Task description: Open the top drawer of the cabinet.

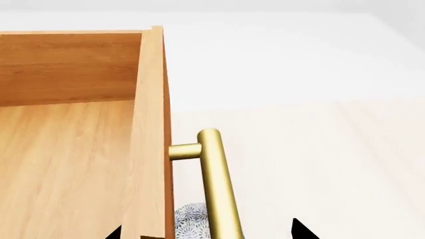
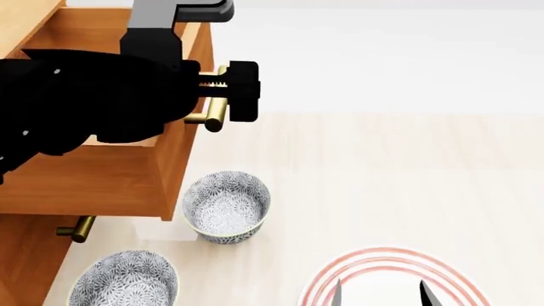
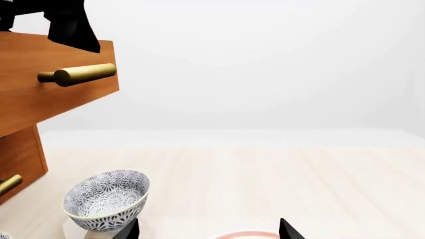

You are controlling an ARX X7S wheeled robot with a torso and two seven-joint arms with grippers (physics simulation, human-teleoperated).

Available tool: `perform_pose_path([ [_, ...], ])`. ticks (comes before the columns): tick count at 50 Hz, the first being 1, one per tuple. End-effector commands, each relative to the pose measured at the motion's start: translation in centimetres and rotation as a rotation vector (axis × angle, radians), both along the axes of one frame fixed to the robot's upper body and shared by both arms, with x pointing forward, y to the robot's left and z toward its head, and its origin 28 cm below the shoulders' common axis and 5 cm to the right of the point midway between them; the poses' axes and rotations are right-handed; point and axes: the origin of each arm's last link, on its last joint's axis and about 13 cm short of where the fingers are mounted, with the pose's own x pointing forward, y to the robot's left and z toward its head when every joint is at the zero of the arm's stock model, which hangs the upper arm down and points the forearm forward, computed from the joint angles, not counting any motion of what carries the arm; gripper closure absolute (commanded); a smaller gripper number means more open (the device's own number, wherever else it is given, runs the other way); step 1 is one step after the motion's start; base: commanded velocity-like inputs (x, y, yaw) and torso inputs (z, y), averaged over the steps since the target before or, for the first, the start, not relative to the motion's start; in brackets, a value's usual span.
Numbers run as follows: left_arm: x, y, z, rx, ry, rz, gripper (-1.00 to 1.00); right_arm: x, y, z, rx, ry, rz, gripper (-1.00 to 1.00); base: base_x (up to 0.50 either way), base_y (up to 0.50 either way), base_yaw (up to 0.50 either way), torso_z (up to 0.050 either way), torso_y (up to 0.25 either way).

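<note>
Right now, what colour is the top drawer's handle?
Brass-gold; the handle shows best in the left wrist view, on the orange-brown top drawer.

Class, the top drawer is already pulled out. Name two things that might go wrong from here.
1. The left claw straddles the brass handle; an off-line pull might let it slip off.
2. A patterned bowl sits just below the top drawer, so a lowered arm might knock it.
</note>
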Motion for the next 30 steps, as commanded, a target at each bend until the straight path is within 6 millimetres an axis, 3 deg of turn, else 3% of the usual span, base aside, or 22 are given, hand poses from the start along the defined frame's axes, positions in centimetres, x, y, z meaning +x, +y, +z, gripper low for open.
perform_pose_path([
  [1,-7.4,-8.5,1.2,-0.280,0.164,-0.536,-1.00,-0.1,-0.1,-0.1,-0.003,0.003,0.000,-1.00,0.00,0.00,0.00,0.010,0.000],
  [30,-9.3,-9.5,2.7,-0.228,0.127,-0.546,-1.00,-0.8,-0.2,0.1,0.003,-0.009,0.003,-1.00,0.00,0.00,0.00,0.001,0.004],
])
